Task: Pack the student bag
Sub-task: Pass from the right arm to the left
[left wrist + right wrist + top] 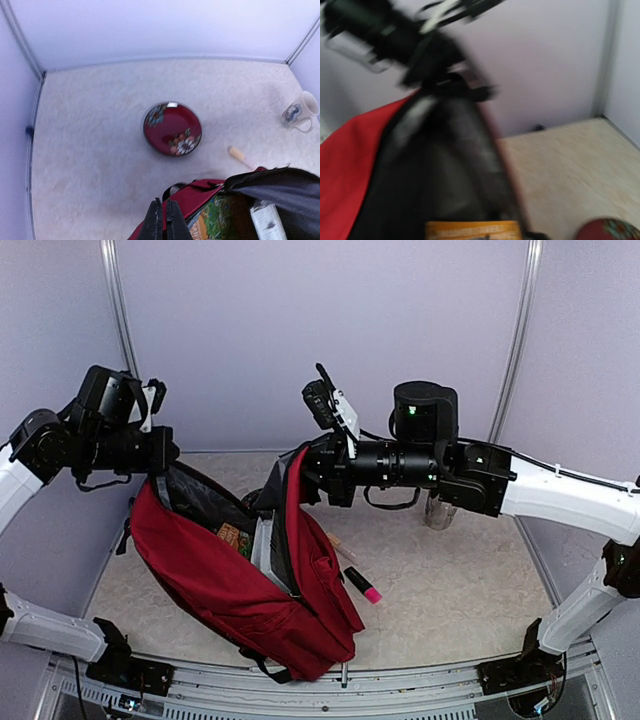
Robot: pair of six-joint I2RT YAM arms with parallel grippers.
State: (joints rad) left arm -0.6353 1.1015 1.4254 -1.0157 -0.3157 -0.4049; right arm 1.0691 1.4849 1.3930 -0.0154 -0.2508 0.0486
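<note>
The student bag [240, 590] is a big dark red backpack, standing open on the table with its mouth stretched between both arms. My left gripper [160, 462] is shut on the bag's left rim [200, 197], its fingertips [162, 220] pressed together over the red fabric. My right gripper [300, 468] is shut on the right rim of the mouth and holds it up. The right wrist view is blurred and shows the bag's dark lining [445, 165], not my fingers. A colourful book [232, 536] and a white book [265, 545] stand inside.
A round red flowered disc [172, 129] lies behind the bag. A pink highlighter [362, 585] and a pale stick [240, 156] lie to its right. A mug [298, 112] stands at the back right. Walls close the back and both sides.
</note>
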